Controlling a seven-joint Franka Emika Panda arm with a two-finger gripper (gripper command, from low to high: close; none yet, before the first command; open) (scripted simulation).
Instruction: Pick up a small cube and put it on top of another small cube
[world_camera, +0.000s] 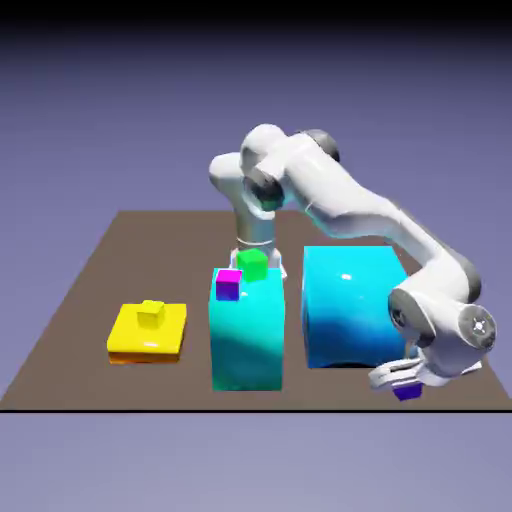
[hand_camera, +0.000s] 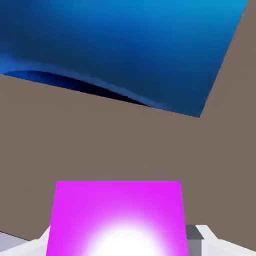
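Observation:
The small violet cube (world_camera: 407, 392) lies low at the table's front, toward the exterior view's right, just in front of a big cyan block (world_camera: 350, 305). My gripper (world_camera: 404, 383) is down over it and open around it. In the hand view this cube (hand_camera: 118, 215) fills the bottom middle, bright purple, and it sits between my open fingers, with a grey fingertip (hand_camera: 199, 234) showing at its right side. The other small cube, green (world_camera: 252, 264), sits on top of a tall cyan block (world_camera: 247, 335), at its far edge.
A magenta cube (world_camera: 228, 284) sits on the same tall cyan block, in front of the green one. A yellow cube (world_camera: 151, 314) rests on a flat yellow slab (world_camera: 147, 335) at the exterior view's left. The big cyan block's face (hand_camera: 125, 45) looms close ahead in the hand view.

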